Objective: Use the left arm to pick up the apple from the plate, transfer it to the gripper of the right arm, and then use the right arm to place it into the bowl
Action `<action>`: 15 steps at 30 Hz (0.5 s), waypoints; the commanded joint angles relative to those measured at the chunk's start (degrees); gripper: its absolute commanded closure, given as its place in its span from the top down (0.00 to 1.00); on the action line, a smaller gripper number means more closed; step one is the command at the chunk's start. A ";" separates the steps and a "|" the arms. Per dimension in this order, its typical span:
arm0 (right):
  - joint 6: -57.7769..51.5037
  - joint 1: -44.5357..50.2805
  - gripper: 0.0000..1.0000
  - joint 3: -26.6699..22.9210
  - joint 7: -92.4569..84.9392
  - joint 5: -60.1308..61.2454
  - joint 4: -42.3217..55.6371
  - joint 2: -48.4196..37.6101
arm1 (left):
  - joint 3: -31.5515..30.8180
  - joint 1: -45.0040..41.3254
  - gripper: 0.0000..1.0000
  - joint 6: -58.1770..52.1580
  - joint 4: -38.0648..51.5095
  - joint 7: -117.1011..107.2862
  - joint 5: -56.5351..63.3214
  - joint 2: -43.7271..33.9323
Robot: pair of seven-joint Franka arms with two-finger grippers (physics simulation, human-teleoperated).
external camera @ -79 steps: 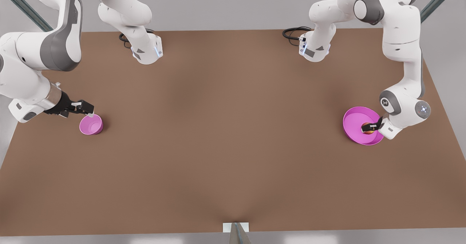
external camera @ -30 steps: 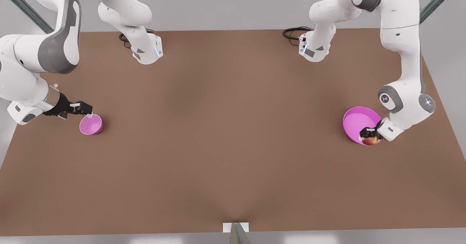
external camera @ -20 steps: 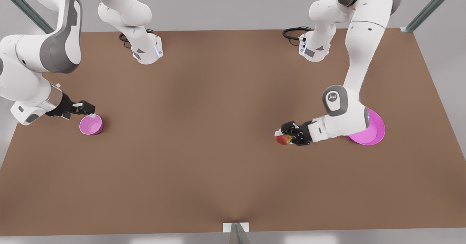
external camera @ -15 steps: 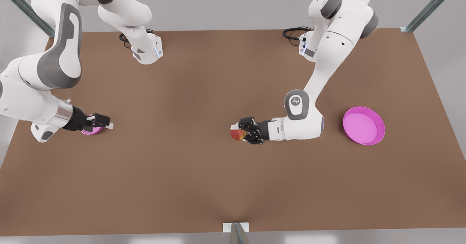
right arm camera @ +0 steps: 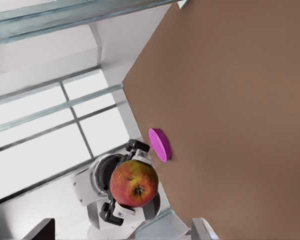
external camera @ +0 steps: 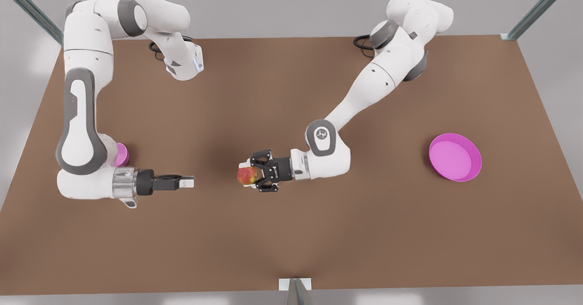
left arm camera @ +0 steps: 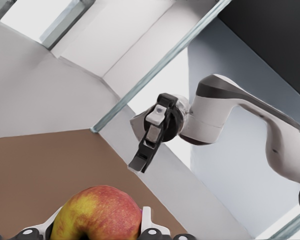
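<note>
The red-and-yellow apple (external camera: 246, 175) hangs above the middle of the brown table, and my left gripper (external camera: 250, 176) is shut on it. This arm reaches in from the front view's right. The left wrist view has the apple (left arm camera: 97, 215) between pale fingertips (left arm camera: 146, 220). My right gripper (external camera: 187, 183) points at the apple from the front view's left, a short gap away, open with nothing in it. The right wrist view faces the apple (right arm camera: 134, 183). The pink plate (external camera: 455, 157) lies bare at the front view's right. The small pink bowl (external camera: 121, 155) peeks out behind the right arm.
Both arm bases (external camera: 184, 66) stand at the table's far edge with black cables (external camera: 364, 41) beside them. A small white mount (external camera: 295, 284) sits at the near edge. Metal frame poles (external camera: 539, 7) rise at the far corners.
The left arm lifted the apple off the plate and carried it to the table's middle. The right arm swung away from the bowl toward the middle and now faces the apple.
</note>
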 commanded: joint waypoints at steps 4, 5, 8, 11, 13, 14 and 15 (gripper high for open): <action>-0.54 0.58 1.00 0.11 -23.30 8.98 -1.87 3.36 | -0.25 0.10 0.72 3.47 0.23 22.89 -0.26 0.08; -0.54 1.36 1.00 0.20 -24.28 8.89 -1.70 3.71 | -0.25 0.10 0.72 3.47 0.23 22.89 -0.26 0.08; -0.19 1.55 1.00 1.25 -24.89 8.81 -1.17 3.71 | -0.25 0.10 0.72 3.47 0.23 22.90 -0.26 0.08; -0.10 3.56 1.00 1.87 -24.28 8.10 -1.00 4.24 | -0.25 0.10 0.72 3.39 0.23 22.89 -0.26 0.08; 2.35 5.59 1.00 1.78 -24.80 8.10 -0.73 4.77 | -0.25 0.10 0.72 3.38 0.23 22.89 -0.26 0.08; 3.94 6.64 1.00 1.78 -24.80 8.28 -0.73 5.03 | -0.25 0.10 0.72 3.38 0.23 22.89 -0.26 -0.01; 6.40 7.70 1.00 1.78 -24.89 8.45 -0.73 5.03 | -0.25 0.10 0.72 3.38 0.14 22.89 -0.26 -0.01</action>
